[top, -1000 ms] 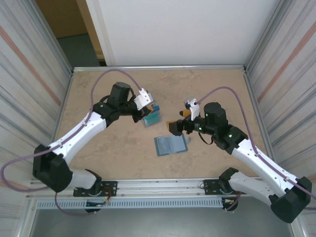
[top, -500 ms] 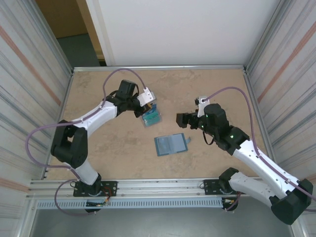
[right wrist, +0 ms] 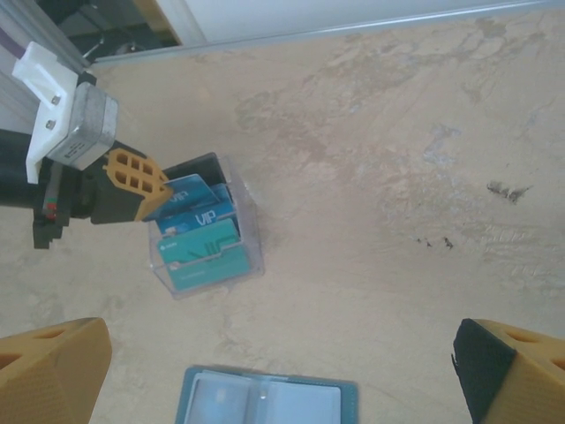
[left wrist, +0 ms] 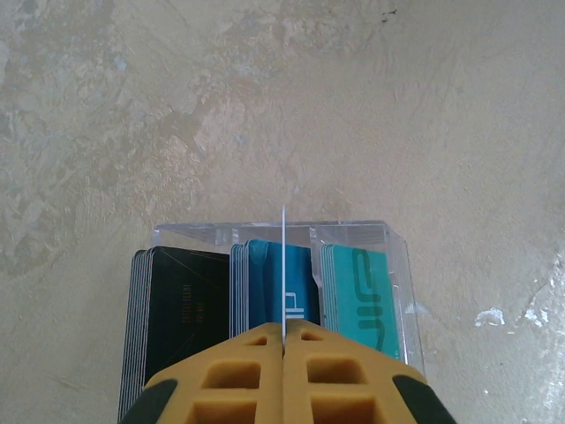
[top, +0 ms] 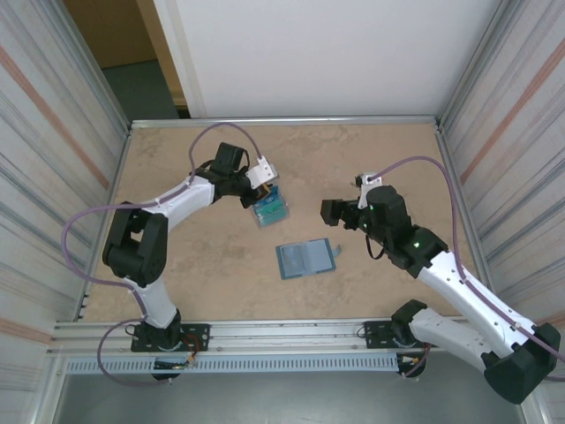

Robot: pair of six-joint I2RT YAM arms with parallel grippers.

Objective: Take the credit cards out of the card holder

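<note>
Overhead view: the card holder [top: 306, 259] lies opened flat on the beige marbled worktop [top: 194, 265], its paler pocketed inside facing up. It sits between the two arms and nearer their bases than the clear box [top: 272, 210].

The left gripper [top: 261, 198] is poised directly over this box. The right gripper [top: 328, 212] hangs across from it, above the worktop just beyond the card holder's far right corner, and touches nothing.

Left wrist view: the yellow fingers [left wrist: 238, 371] are pressed together on a single credit card [left wrist: 283, 265]. The card is seen edge-on as a thin pale line, so its face cannot be read. It stands upright over the middle compartment of the box. The box has three compartments side by side:
- black cards [left wrist: 181, 300] on the left
- blue cards [left wrist: 260, 283] in the centre
- teal-green cards [left wrist: 366, 291] on the right

All the cards stand on edge.

Right wrist view: the right gripper's jaws are spread wide, with one yellow finger [right wrist: 53, 371] at each lower corner and nothing between them. The card holder [right wrist: 265, 402] lies at the bottom edge. The box [right wrist: 252, 243] stands farther off, apart from the holder, with the left gripper [right wrist: 137, 181] at its far end.
</note>
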